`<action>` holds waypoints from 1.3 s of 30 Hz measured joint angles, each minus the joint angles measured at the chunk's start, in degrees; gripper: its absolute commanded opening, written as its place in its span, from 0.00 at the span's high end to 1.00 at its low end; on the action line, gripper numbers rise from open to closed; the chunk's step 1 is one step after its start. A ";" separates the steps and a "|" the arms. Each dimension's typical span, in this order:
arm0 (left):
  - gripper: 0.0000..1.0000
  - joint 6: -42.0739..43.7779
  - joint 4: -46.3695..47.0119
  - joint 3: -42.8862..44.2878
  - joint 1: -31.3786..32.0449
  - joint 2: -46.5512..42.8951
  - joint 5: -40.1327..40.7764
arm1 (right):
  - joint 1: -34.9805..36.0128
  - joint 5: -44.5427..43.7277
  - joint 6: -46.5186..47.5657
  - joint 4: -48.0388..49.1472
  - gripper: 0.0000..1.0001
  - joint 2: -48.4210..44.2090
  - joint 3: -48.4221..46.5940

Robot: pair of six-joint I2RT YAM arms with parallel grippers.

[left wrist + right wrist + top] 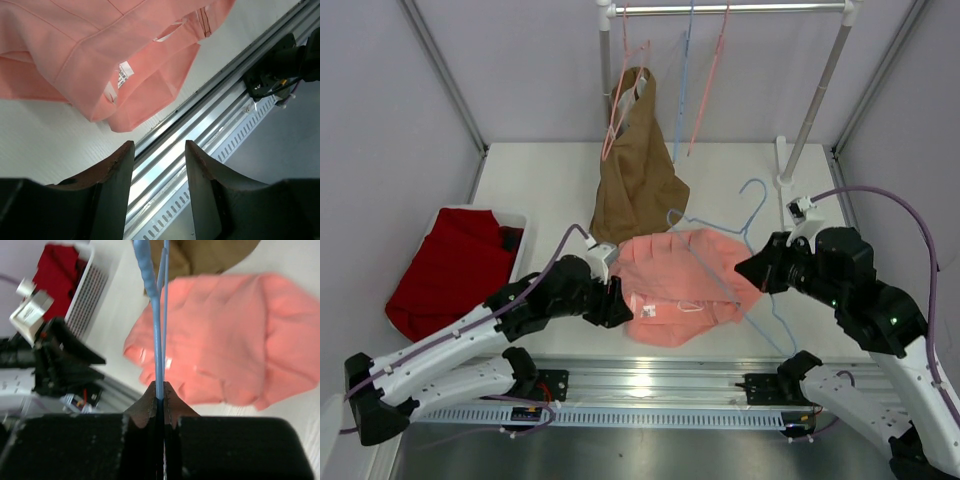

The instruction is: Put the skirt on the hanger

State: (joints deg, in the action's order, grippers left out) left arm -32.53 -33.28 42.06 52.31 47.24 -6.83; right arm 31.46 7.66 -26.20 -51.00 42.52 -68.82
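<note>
The left gripper (617,303) is found just beside the left edge of the skirt (685,285). In the left wrist view its fingers (114,186) are seen parted, with nothing between them; only the table's front rail is seen through the gap. The skirt (100,45) lies ahead of the fingertips and is not touched.

The skirt is recorded as a salmon-pink, loosely folded heap lying flat on the white table (550,180), near the front edge and between the two arms. Soft folds and small white labels are noted on its near side.

The pale-blue hanger (712,272) is held in the air above the skirt, its hook pointing to the far right.

The right gripper (745,268) is placed at the skirt's right edge. In the right wrist view its fingers are seen closed tight on the hanger's (152,305) thin wire, with the skirt (225,335) beyond.
</note>
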 measured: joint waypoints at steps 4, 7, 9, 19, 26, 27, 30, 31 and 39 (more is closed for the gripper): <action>0.56 -2.10 2.36 -0.50 4.24 2.84 3.19 | 4.02 2.47 -1.84 -3.28 1.00 -2.12 0.66; 0.61 -4.26 4.61 -1.36 6.32 5.55 5.97 | 4.68 3.85 -1.81 -5.84 1.00 -2.69 0.35; 0.64 -5.90 6.19 -2.19 6.84 6.88 7.63 | 4.72 4.70 -1.68 -7.43 1.00 -3.04 0.31; 0.71 -13.90 10.23 -4.83 7.02 12.48 16.20 | 4.81 11.30 0.48 -12.13 1.00 -4.81 2.23; 0.68 -17.00 11.76 -6.25 7.02 13.79 19.43 | 4.81 14.88 1.18 -12.92 1.00 -5.64 4.44; 0.68 -17.22 11.87 -6.58 7.02 13.79 19.80 | 4.81 15.15 1.25 -13.00 1.00 -5.77 4.70; 0.68 -17.77 12.02 -7.06 7.02 14.21 20.44 | 4.81 15.80 1.36 -13.07 1.00 -6.05 5.29; 0.67 -18.01 12.31 -7.06 7.02 14.58 20.52 | 4.81 15.96 1.40 -13.07 1.00 -6.05 5.35; 0.70 -18.64 14.34 -7.26 6.97 16.28 22.21 | 4.83 17.22 2.29 -13.27 1.00 -6.05 6.21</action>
State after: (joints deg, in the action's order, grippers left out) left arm -51.18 -18.94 34.81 59.29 63.53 15.38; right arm 36.29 24.88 -23.90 -64.27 36.47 -62.61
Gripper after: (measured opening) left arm 0.316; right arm 0.044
